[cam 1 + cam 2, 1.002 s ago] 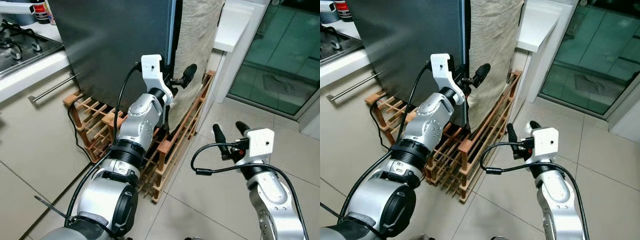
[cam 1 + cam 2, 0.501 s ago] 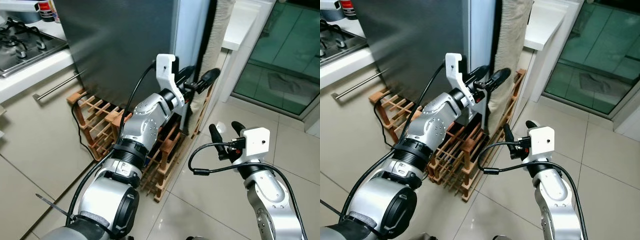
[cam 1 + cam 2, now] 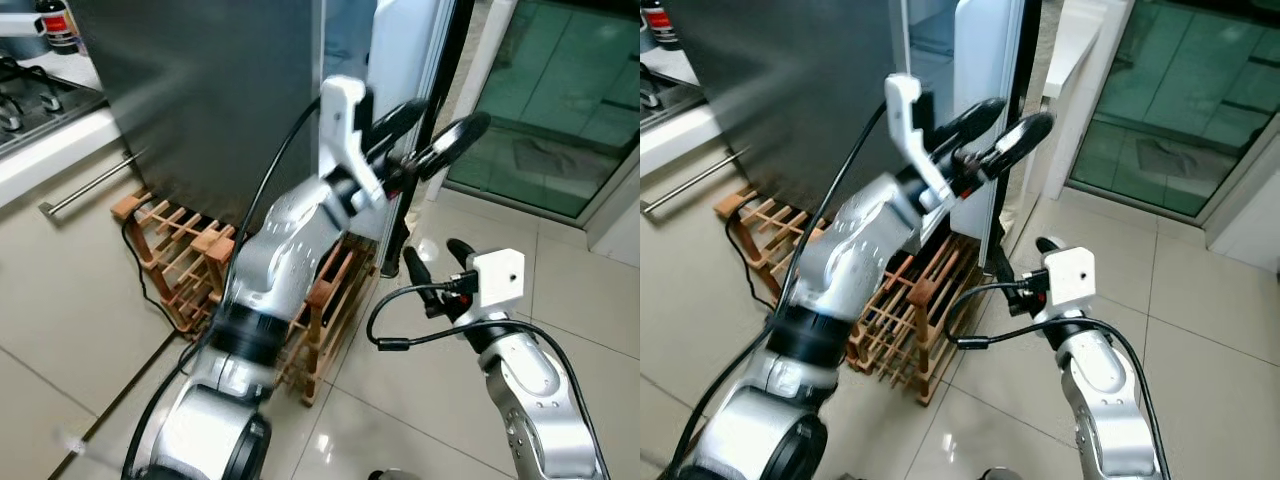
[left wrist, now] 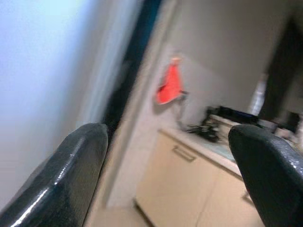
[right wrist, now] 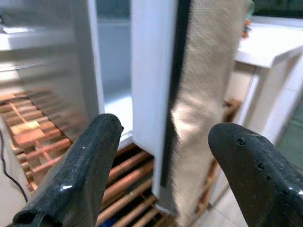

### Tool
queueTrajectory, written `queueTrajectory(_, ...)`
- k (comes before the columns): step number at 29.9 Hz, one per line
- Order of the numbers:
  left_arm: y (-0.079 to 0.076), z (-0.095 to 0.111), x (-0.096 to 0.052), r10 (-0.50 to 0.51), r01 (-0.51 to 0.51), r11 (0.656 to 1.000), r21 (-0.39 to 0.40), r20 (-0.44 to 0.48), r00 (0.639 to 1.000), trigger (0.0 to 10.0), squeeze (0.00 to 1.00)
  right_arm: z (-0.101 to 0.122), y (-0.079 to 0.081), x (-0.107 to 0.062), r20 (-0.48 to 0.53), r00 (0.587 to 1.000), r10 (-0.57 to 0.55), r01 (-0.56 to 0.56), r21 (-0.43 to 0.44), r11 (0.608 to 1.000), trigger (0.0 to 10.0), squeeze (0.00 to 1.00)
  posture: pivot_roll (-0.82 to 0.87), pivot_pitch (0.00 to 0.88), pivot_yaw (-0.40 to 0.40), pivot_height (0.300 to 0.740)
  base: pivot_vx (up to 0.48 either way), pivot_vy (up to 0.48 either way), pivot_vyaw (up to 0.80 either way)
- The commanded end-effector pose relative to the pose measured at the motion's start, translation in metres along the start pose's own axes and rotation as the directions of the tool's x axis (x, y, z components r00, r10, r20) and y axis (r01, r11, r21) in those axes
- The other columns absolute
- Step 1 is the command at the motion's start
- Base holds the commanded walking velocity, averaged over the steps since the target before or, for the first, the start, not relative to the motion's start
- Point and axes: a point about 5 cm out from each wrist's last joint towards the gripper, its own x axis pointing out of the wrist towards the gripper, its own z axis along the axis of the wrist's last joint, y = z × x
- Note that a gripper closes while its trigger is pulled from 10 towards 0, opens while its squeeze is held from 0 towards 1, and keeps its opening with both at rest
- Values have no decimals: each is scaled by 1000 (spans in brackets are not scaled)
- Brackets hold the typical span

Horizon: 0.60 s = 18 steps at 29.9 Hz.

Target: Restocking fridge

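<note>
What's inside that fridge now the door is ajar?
Through the gap beside the fridge door a pale inner wall and a white shelf show. The dark fridge side covers the rest, so any food cannot be seen.

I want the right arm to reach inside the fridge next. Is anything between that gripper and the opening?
Yes. The half-open door, with a cloth hanging on it, stands ahead of the right gripper; the wooden rack sits below the opening.

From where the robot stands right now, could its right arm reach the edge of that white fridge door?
Probably yes. The right gripper hangs open beside the white fridge door, with nothing between them.
</note>
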Motion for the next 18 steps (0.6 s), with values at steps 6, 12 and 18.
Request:
queueTrajectory(6,19,35,-38,192,-197,977,76,68,979,10000,0,4,11,27,15,995,96,-97,41,994,10000,0,-100,0,-11,740,0,0,0)
queueTrajectory(12,38,37,-53,373,-385,910,152,100,922,10000,0,8,5,44,22,996,88,-88,5,996,10000,0,-79,0,-19,740,0,0,0)
queueTrajectory(18,87,27,-99,768,-758,567,322,128,628,10000,0,17,-8,76,39,995,97,-96,-29,995,10000,0,-77,0,-20,740,0,0,0)
